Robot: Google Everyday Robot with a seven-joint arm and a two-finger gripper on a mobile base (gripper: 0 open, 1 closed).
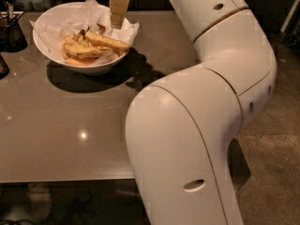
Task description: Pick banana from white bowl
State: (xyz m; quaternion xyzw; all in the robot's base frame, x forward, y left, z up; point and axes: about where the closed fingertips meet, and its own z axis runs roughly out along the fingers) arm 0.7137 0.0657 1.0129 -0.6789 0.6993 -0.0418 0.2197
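The white bowl [90, 69], lined with crinkled white paper, stands at the table's far left. The long, nearly straight banana [108, 42] with brown patches lies on top at the bowl's right side. Shorter curved bananas [78, 51] lie beside and under it. My gripper [118, 8] hangs from the top of the view, pointing down over the bowl's back right rim. It is just above and behind the long banana and holds nothing that I can see.
My large white arm [201, 125] fills the right and front of the view and hides the table's right part. A dark wire basket [11, 32] stands at the left edge beside the bowl. The grey-brown table [70, 125] stretches toward me.
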